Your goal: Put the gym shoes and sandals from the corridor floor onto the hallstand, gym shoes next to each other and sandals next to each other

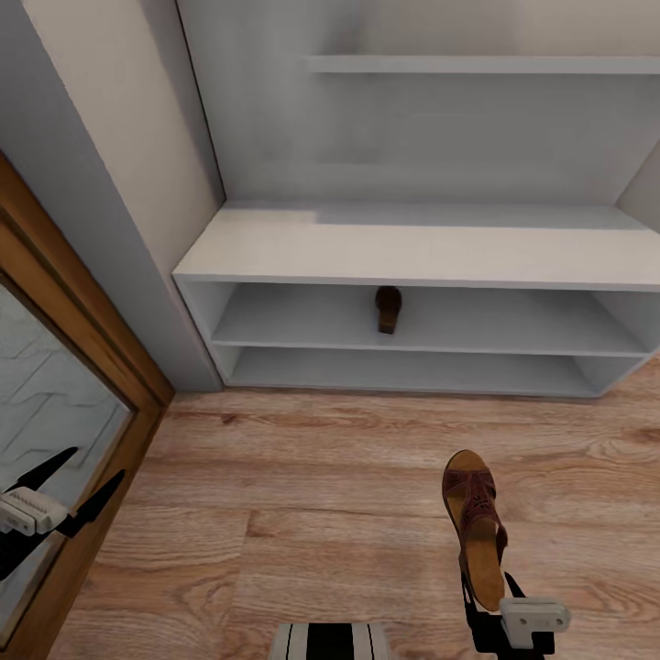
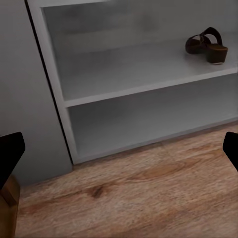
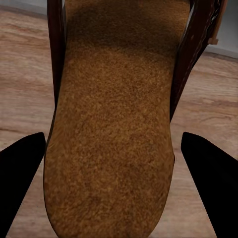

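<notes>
Two dark brown sandals are seen — one (image 1: 389, 308) on the hallstand's (image 1: 412, 257) upper tier, one (image 1: 478, 527) before it off the floor, held in the right gripper's (image 1: 495, 596) jaws — left gripper (image 1: 78, 486) spread

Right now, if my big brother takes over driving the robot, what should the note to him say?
Left gripper: open, empty, near the mirror.
Right gripper: closed on a sandal's heel, holding it above the corridor floor.
Done: the other sandal sits on the hallstand's upper shoe tier.
Left: set the held sandal beside its partner, then find both gym shoes and rack them side by side.
</notes>
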